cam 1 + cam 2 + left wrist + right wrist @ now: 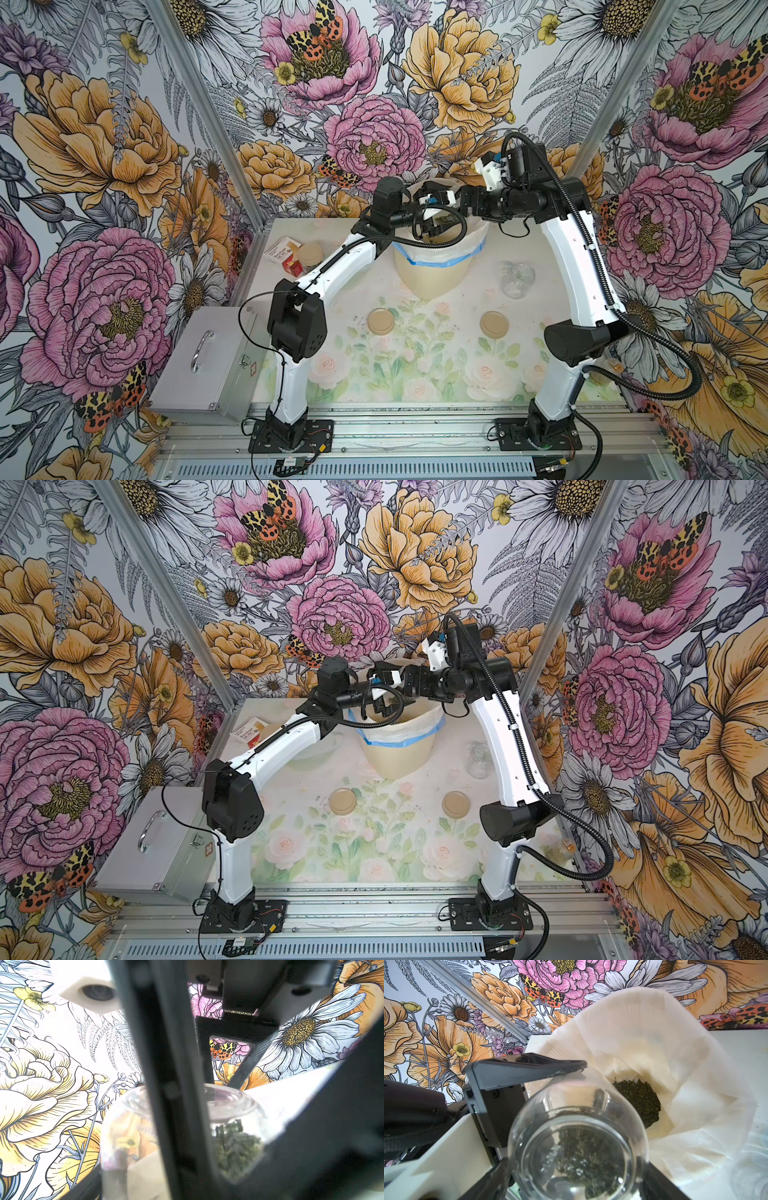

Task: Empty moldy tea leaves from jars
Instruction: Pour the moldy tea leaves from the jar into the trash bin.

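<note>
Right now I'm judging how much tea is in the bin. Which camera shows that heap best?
The right wrist view: the dark heap lies in plain sight in the white bag. In both top views the arms hide most of the bin's inside. The left wrist view shows only leaves in the jar.

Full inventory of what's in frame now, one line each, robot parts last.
table: 1, pale floral top, centre
bin: 1, cream ribbed, blue-edged white bag, back centre
held jar: 1, clear glass, lidless, tipped over the bin
tea leaves: 2 lots, dark green-brown, heap in the bag, rest in the held jar
empty jar: 1, clear, lidless, right of bin
box: 1, white and red, back left
lidded jar: 1, tan lid, beside the box
loose lids: 2, tan discs, mid-table, second
metal case: 1, silver, off table's left edge
small glass item: 1, tan top, front right
left hand: 1, black, gripping the held jar
right hand: 1, black, fingers flank the held jar, contact unclear
</note>
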